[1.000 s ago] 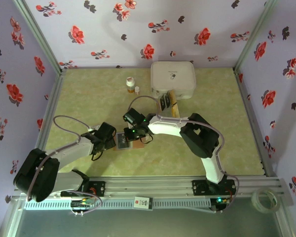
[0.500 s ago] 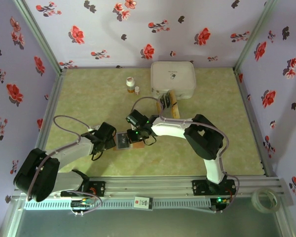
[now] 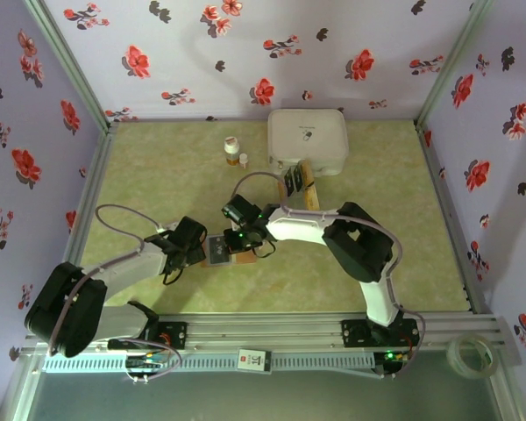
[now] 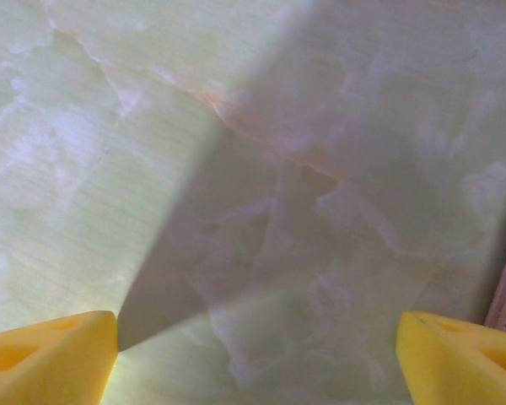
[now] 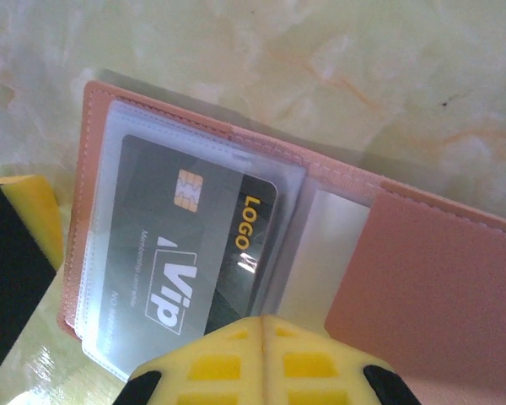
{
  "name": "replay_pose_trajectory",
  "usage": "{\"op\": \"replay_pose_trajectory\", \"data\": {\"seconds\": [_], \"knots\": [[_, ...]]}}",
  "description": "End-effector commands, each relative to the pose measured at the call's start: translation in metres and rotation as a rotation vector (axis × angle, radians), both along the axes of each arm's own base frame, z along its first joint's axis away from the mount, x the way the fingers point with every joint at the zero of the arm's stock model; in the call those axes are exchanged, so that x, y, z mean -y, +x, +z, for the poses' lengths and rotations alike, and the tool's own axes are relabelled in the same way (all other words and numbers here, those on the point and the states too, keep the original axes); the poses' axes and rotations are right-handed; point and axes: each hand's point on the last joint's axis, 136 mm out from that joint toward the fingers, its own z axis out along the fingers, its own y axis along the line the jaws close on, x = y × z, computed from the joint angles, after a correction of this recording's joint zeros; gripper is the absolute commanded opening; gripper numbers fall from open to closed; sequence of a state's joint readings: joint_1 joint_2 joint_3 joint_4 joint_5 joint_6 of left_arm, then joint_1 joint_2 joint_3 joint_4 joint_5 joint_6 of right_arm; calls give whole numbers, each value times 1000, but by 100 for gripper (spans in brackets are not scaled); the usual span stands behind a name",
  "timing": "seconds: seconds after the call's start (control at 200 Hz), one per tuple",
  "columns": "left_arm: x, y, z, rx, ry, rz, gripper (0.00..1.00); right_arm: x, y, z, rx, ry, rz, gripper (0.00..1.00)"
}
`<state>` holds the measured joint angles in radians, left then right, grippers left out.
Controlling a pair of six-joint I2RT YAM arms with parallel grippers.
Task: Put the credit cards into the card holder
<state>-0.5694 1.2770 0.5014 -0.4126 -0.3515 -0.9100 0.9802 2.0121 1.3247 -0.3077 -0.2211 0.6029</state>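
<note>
Slightly rightward shift of right arm since second ago; left arm unmoved. Fingertips of right gripper (image 5: pixel 261 331) pressed together, nothing between them, poised over open card holder (image 5: pixel 430 278) near table centre. Probable reason: black card (image 5: pixel 194 245) now sits in clear sleeve. Fingers of left gripper (image 4: pixel 257 359) wide apart, low over table (image 4: pixel 152 126) just left of holder, probably bracing it. Remaining credit cards (image 3: pixel 295 182) wait farther right, beside white box (image 3: pixel 308 140).

Overhead view's evenly lit, bit soft. Left wrist view: big diagonal shadow across the counter (image 4: pixel 337 169), fairly blurry.
</note>
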Motion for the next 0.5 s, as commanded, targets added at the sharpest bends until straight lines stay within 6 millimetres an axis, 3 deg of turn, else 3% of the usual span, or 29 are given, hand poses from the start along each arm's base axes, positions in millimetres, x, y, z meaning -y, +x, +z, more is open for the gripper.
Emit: {"op": "replay_pose_trajectory", "data": {"seconds": [0.0,0.495], "knots": [[9,-3,-22,-35,-47,-20,85,-14,-2,2,-11,21,11,0],[10,-3,-24,-38,-48,-26,85,-29,-6,4,-26,39,39,0]]}}
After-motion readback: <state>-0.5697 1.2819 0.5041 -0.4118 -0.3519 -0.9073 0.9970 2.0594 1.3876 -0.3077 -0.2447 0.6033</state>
